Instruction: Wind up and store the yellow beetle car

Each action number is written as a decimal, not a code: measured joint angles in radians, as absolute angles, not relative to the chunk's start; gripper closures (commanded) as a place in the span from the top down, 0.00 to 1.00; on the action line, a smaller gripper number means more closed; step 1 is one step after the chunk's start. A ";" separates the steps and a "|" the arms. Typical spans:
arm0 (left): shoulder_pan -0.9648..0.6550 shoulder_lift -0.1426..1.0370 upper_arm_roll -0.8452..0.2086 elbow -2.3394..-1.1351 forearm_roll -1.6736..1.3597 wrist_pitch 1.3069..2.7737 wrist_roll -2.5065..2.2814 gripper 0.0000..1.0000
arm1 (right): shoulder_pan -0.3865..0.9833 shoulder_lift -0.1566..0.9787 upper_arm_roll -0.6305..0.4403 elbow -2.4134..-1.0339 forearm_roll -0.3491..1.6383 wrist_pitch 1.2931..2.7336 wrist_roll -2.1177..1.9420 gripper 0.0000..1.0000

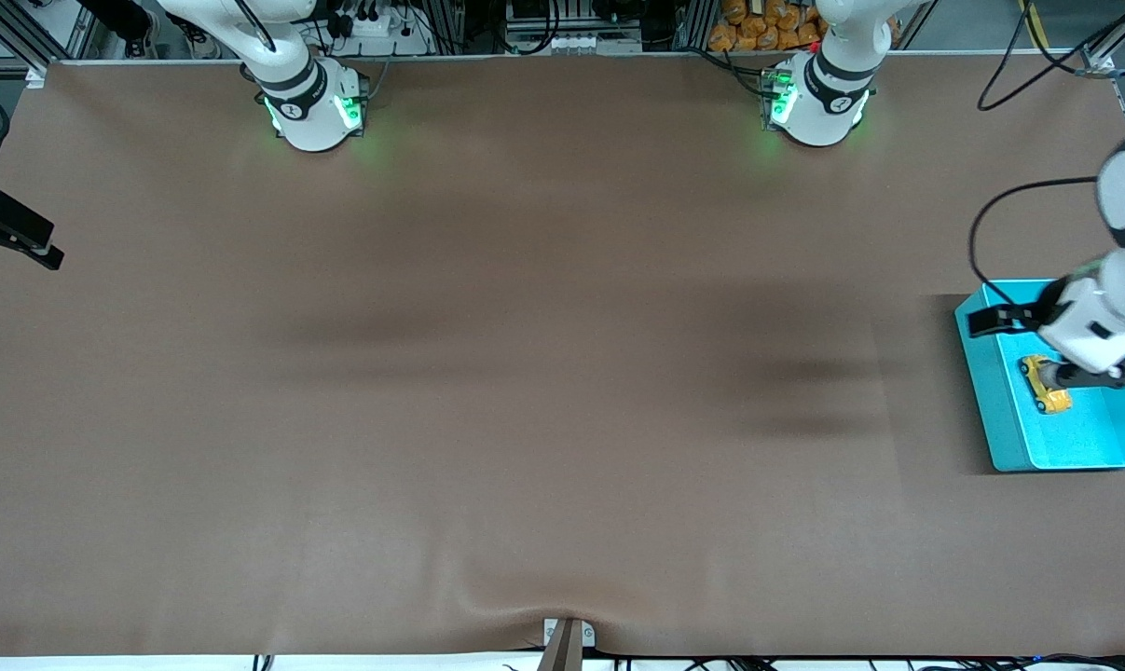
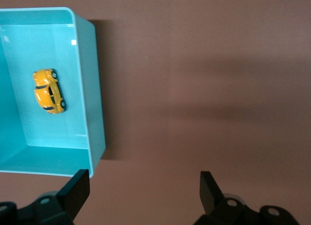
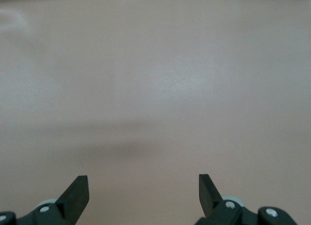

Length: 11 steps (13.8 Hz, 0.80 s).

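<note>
In the teal bin [image 2: 95, 89] at the left arm's end of the table [image 1: 525, 373], the yellow beetle car [image 2: 48, 91] lies stored. Left pincer [image 2: 144, 191] hangs released above the bin; right pincer [image 3: 143, 191] (waiting, released) is empty. A careless retreat could clip the bin's wall.

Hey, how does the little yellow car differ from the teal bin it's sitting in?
The yellow beetle car is tiny and orange-yellow; the teal bin is far larger and turquoise. The car has a rounded body with dark wheels; the bin is a plain open box with straight walls. The car lies inside as contents; the bin holds it and rests directly on the brown table. Both sit at the left arm's end of the table, below the open left hand.
</note>
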<state>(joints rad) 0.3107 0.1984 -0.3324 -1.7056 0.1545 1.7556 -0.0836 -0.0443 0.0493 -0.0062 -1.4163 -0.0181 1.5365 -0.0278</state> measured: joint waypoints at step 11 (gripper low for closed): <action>-0.001 -0.009 -0.104 -1.702 0.085 1.646 -0.162 1.00 | -0.046 0.049 -0.009 -1.416 -0.018 1.536 -0.028 1.00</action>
<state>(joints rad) -0.0013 -0.0085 -0.1040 -1.7020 0.0850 1.6455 -0.1619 -0.0458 0.0493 -0.0086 -1.4161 -0.0181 1.5364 -0.0278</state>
